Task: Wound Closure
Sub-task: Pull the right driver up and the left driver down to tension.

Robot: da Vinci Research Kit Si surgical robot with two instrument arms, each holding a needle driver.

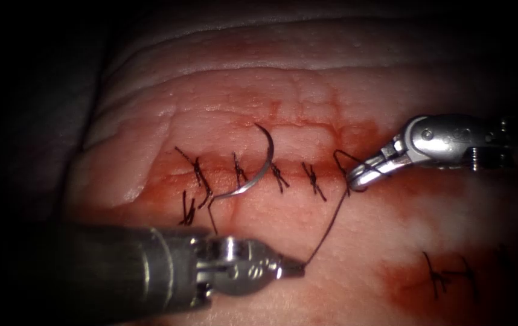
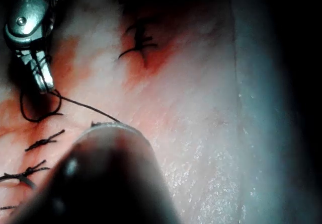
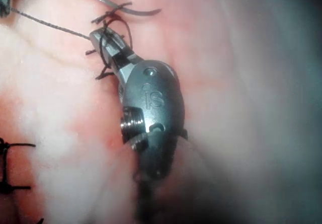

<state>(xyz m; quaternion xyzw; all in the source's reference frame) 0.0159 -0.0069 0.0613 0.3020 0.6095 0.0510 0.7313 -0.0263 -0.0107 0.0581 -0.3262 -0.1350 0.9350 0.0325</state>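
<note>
The curved needle [image 1: 263, 166] lies loose on the tissue [image 1: 331, 102], across the cut [image 1: 295, 172] between two stitches, and neither tool holds it; its arc also shows as the needle [image 3: 126, 10]. Thread trails from its lower end. My left tool [image 1: 295, 268], below the cut, is shut on the thread [image 1: 328, 232], which rises taut to the cut's right end. There my right tool [image 1: 355, 181] has its jaws shut, with a loop of thread [image 3: 108, 45] wound round them and nothing seen gripped between them. The right tool [image 2: 44, 83] and the taut thread [image 2: 85, 105] also appear beyond my left shaft.
Several tied stitches [image 1: 239, 171] cross the cut, with cut ends at the left stitch [image 1: 188, 208]. A second stitched spot [image 1: 437, 274] sits at the lower right. Red fluid [image 1: 361, 133] stains the tissue around the cut. The left shaft [image 1: 120, 265] covers the lower left.
</note>
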